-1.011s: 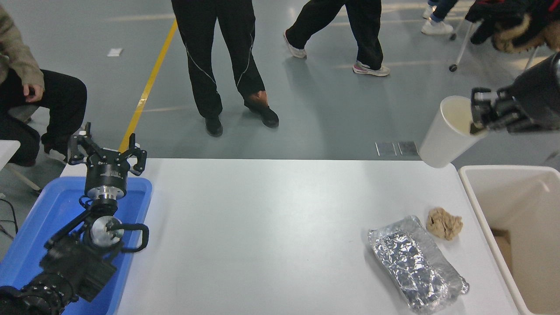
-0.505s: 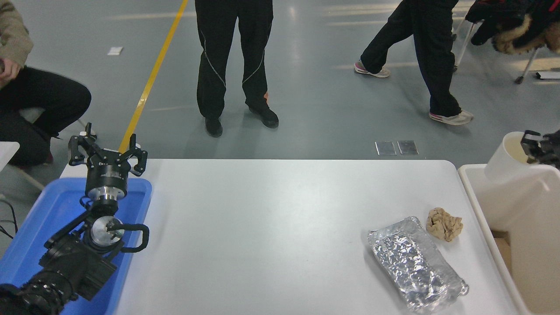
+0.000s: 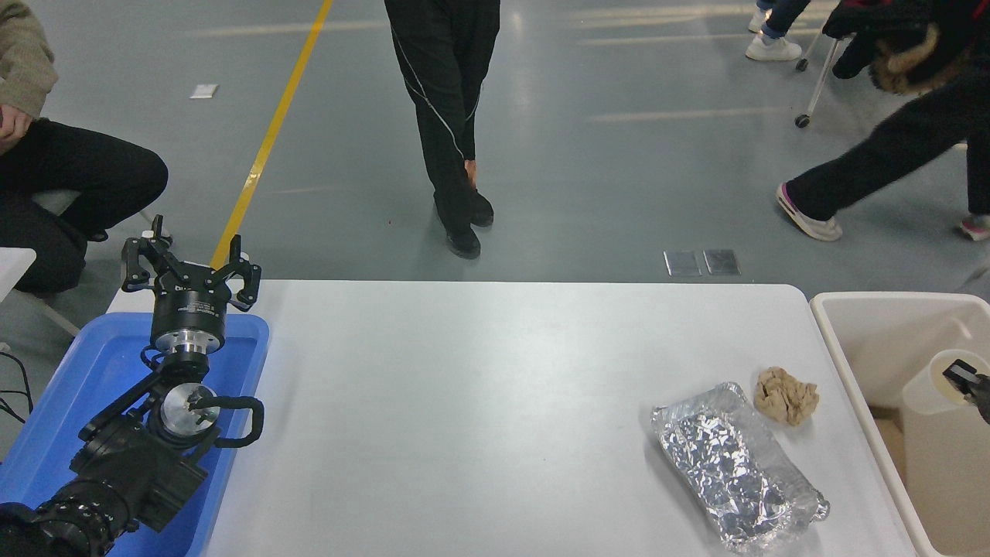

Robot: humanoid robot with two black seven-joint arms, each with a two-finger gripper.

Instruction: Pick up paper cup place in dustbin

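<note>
The white paper cup (image 3: pixel 940 449) stands low inside the cream-white dustbin (image 3: pixel 882 333) at the table's right end, tilted, its cream inside facing up and right. Only the tip of my right gripper (image 3: pixel 968 379) shows at the picture's right edge; it is down inside the dustbin and shut on the cup's rim. My left gripper (image 3: pixel 189 269) is open and empty, parked over the blue tray (image 3: pixel 85 387) at the lower left.
A crumpled brown paper ball (image 3: pixel 786 395) and a foil container (image 3: pixel 735 468) lie on the table next to the dustbin's left wall. People stand, walk and sit on the floor beyond the table's far edge.
My right gripper has carried the cup from above the table's far right corner to the right and down into the dustbin. The left arm has not moved.
</note>
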